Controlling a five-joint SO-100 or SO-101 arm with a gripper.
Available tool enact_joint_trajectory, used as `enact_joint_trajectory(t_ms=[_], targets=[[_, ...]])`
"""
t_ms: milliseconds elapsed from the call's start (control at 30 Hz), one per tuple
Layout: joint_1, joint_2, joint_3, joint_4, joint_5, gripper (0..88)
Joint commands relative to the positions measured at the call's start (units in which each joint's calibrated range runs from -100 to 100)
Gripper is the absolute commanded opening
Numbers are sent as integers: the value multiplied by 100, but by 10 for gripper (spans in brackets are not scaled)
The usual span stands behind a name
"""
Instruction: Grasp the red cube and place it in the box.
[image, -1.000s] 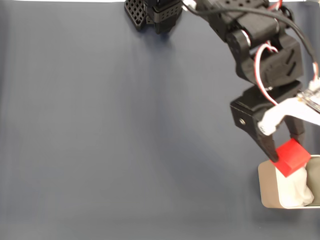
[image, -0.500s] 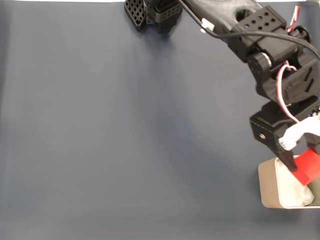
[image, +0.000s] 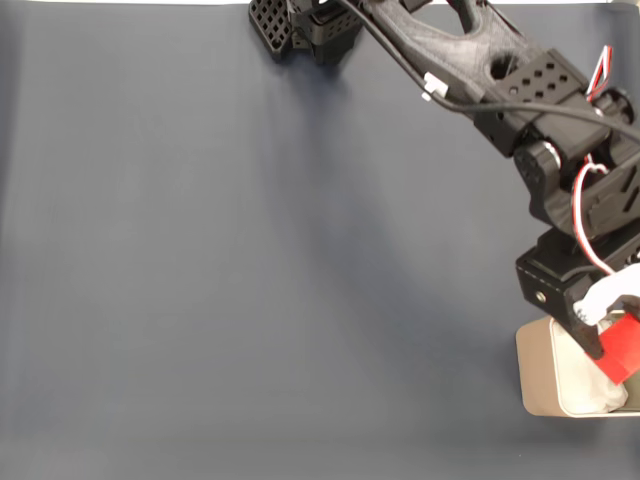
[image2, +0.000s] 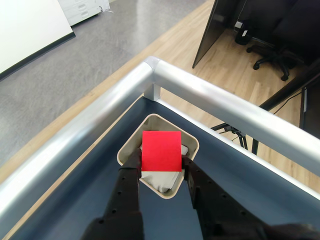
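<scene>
Fixed view gives you one black two-finger gripper (image: 612, 352) at the right edge, one small bright red plain-faced cube (image: 622, 348) and one beige rectangular box with rounded corners and white lining (image: 534, 375). The cube sits pinched between the fingers, held over the box's open top, with part of it cut off by the frame edge. The black printed arm (image: 470, 60) reaches down from the top of the picture across the dark blue-grey table mat (image: 250, 260).

Wrist view shows you what that one cannot: the gripper (image2: 161, 159) from behind, both fingers (image2: 131, 162) pressed against the cube's (image2: 161, 150) left and right sides, and the cube directly above the middle of the box (image2: 190, 142), whose whole rim you see here. It also shows the table's silver metal corner rail (image2: 210, 95), the wooden floor (image2: 200, 25) beyond it and one black office chair (image2: 272, 50) at the upper right.
</scene>
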Motion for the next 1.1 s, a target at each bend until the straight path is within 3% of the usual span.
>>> enact_joint_trajectory(t_ms=[0,800,867,1067], targets=[[-45,16,-408,-118,-93,0],[5,207,-609,-135,-103,7],[5,163,-599,-135,-137,47],[12,68,-645,-168,-322,276]])
